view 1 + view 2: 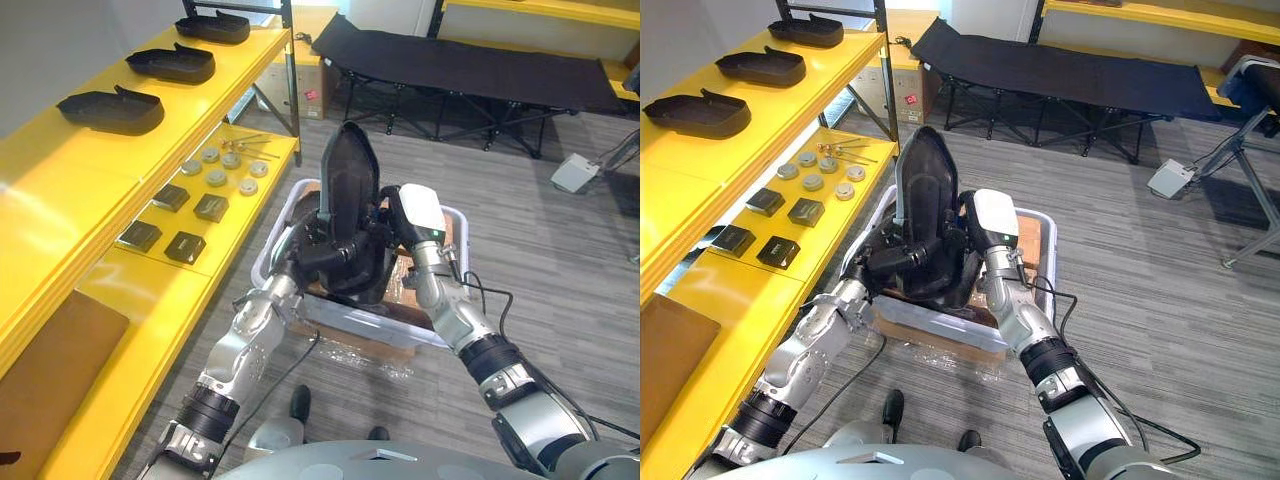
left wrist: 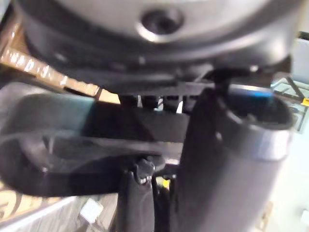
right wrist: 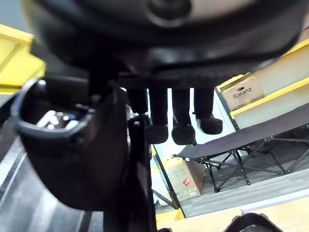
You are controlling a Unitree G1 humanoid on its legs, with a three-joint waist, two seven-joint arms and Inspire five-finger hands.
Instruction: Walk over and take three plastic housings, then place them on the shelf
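Above a white plastic bin [image 1: 380, 325], the right robot hand holds one black plastic housing [image 1: 350, 175] upright while the left hand closes on it.
Left eye view: the housing is a smooth, glossy, shoe-shaped shell standing on end. The left hand [image 1: 318, 258] has its fingers still spread at the lower part, and the right hand [image 1: 388, 222] grips the right side. Three matching housings [image 1: 112, 110] lie in a row on the yellow top shelf [image 1: 60, 170]. Right eye view: the lower shelf [image 1: 830, 235] carries round metal discs [image 1: 813, 182] and square black blocks [image 1: 778, 250], with a black fabric folding cot [image 1: 1070, 65] standing behind. Left wrist view: the left thumb [image 2: 231, 164] lies beside the curved black shell, and that hand's fingers are mostly hidden. Right wrist view: the right thumb [image 3: 67, 145] and bent fingertips [image 3: 183, 125] pinch the shell's thin edge, which is cut off below.
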